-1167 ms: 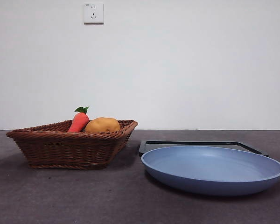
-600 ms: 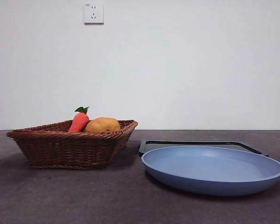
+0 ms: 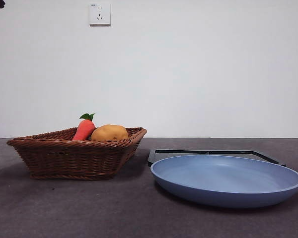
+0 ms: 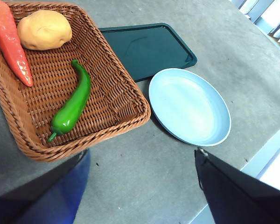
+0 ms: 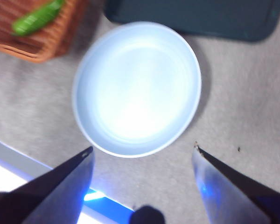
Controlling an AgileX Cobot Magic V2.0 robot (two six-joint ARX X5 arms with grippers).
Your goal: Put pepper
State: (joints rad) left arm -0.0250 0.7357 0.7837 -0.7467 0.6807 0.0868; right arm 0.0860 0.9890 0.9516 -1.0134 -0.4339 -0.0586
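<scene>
Front view: woven basket (image 3: 77, 156) at left of frame on the dark tabletop (image 3: 114, 213), with the carrot (image 3: 84, 129) and potato (image 3: 109, 133) poking above its rim. Blue plate (image 3: 226, 179) at lower right, just in front of a dark tray (image 3: 213, 152) whose edge shows behind it. Pepper not visible from this low angle, hidden below the basket wall. Wall socket (image 3: 99, 14) at upper left. Only a black tip at the top left corner and another at the right edge, high up.

Left wrist view: pepper (image 4: 73, 102) lying inside the basket (image 4: 116, 93), lower left of centre in the frame, glossy green, stem end toward the basket's near rim, apart from the carrot (image 4: 9, 44) and potato (image 4: 44, 30) at upper left. Plate (image 4: 190, 106) at right of centre, beside the basket, tray (image 4: 147, 49) above it. Left gripper (image 4: 142, 186) wide apart, holding nothing, high over the tabletop.

Right wrist view: blurred. Right gripper (image 5: 142, 175) spread open and holding nothing, above the plate (image 5: 136, 88) at centre frame. Pepper (image 5: 37, 18) and basket corner (image 5: 46, 42) at upper left, tray (image 5: 196, 16) along the top.
</scene>
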